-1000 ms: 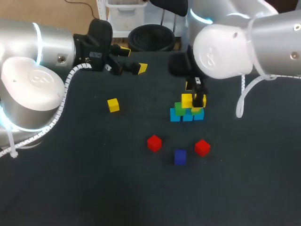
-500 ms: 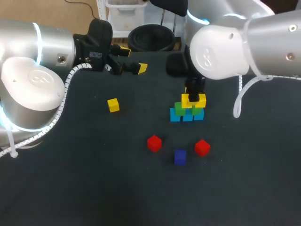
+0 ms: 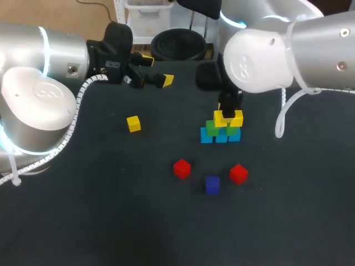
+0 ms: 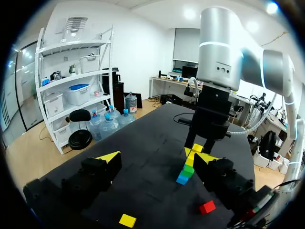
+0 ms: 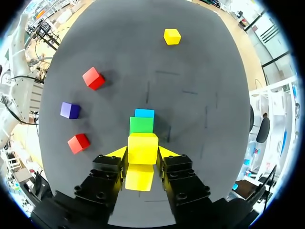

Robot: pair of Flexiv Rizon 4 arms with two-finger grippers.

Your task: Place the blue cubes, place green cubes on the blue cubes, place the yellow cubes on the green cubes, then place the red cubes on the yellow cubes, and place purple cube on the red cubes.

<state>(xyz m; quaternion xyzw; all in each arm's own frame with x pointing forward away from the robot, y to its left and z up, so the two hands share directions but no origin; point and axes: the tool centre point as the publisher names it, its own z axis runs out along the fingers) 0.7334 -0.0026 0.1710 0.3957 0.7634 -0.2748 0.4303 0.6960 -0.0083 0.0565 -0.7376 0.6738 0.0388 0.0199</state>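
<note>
The tabletop (image 3: pixel 111 221) is plain charcoal-black. The blue cubes (image 3: pixel 206 137) are pale sky-blue and the green cubes (image 3: pixel 211 128) vivid. The yellow cube (image 5: pixel 142 147) matches the bright yellow tips of the black right claw (image 5: pixel 142 153). The left claw (image 3: pixel 157 70) is coloured alike. The stray yellow cube (image 3: pixel 133 123) shares that shade. The red cubes (image 3: pixel 182 168) are scarlet, the purple cube (image 5: pixel 70 110) deep violet.

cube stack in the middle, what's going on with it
The right gripper is shut on a yellow cube, holding it on the green cubes of the stack beside a second yellow cube. The left gripper hangs open and empty at the table's far side. A loose yellow cube, two red cubes and a purple cube lie on the table.
</note>
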